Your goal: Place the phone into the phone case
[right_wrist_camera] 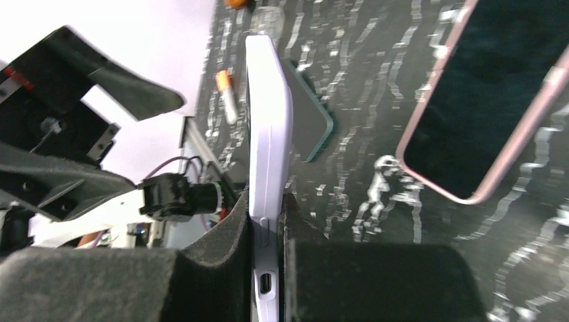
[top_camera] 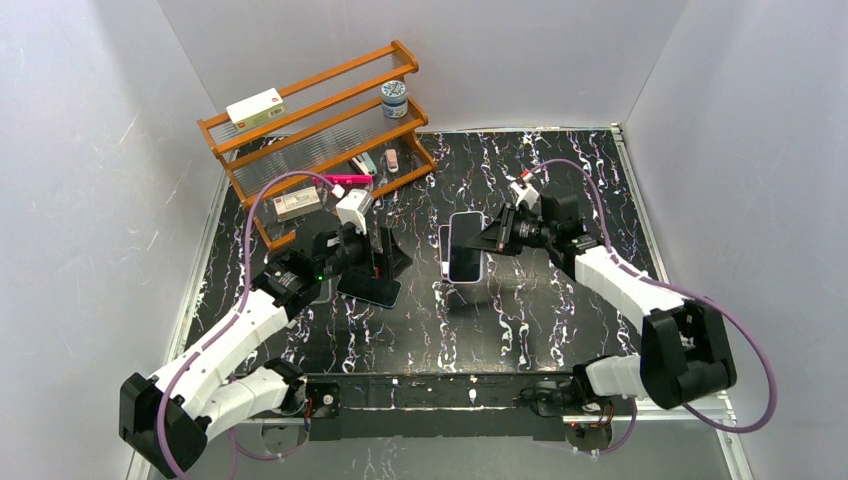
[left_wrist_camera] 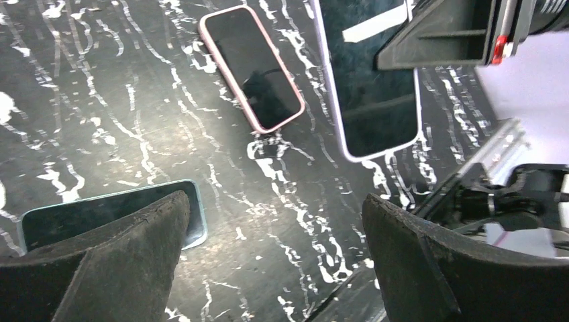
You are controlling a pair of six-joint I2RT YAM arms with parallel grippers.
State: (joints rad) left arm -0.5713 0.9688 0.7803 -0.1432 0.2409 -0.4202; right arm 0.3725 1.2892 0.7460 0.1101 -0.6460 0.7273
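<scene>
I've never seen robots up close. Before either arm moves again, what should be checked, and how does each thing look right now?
1. Right gripper holding the lilac-edged phone firmly: ok, jaws shut on its long side.
2. Left gripper free: ok, jaws wide open, nothing between them.
3. Teal-edged phone settled: ok, flat on the table, partly hidden behind a left finger.
4. Pink-edged phone clear of the held one: ok, flat on the table, apart from it.
5. Held phone fully seated in a case: cannot tell.
</scene>
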